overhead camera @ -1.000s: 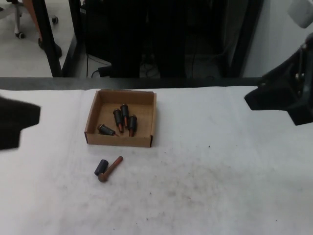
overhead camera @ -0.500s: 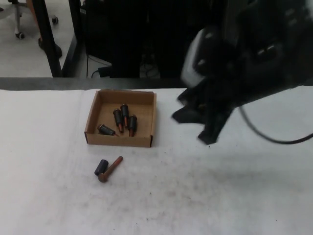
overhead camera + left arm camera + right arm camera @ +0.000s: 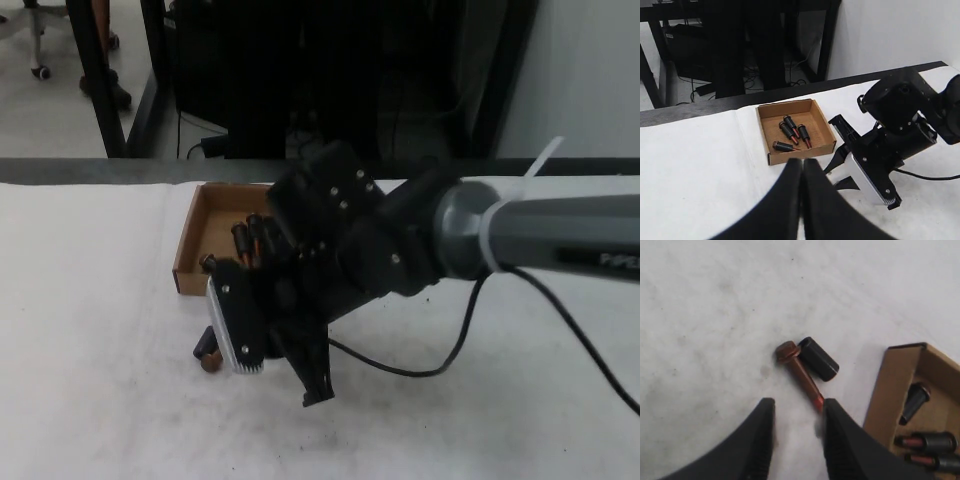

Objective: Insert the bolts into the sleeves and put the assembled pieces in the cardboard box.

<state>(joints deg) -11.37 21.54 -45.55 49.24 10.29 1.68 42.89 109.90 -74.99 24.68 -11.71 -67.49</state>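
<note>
On the white cloth a copper bolt (image 3: 799,371) lies beside a loose black sleeve (image 3: 818,358), touching it near the head. My right gripper (image 3: 797,407) hovers open just short of the bolt's tip, nothing between its fingers. From the right, the right arm (image 3: 520,235) stretches across the bench and its wrist covers most of the pair, leaving an end of the sleeve (image 3: 207,345) showing. The cardboard box (image 3: 826,131) holds several assembled pieces (image 3: 792,132). My left gripper (image 3: 802,167) stays shut and empty, held back from the box.
The box (image 3: 892,385) sits close beside the loose pair. A black cable (image 3: 470,335) trails from the right arm over the cloth. The bench's far edge (image 3: 100,168) runs behind the box, with a dark frame beyond.
The right arm swung in from the right edge, across the bench, down over the loose bolt and sleeve. A dark arm shape at the left edge has left the high view.
</note>
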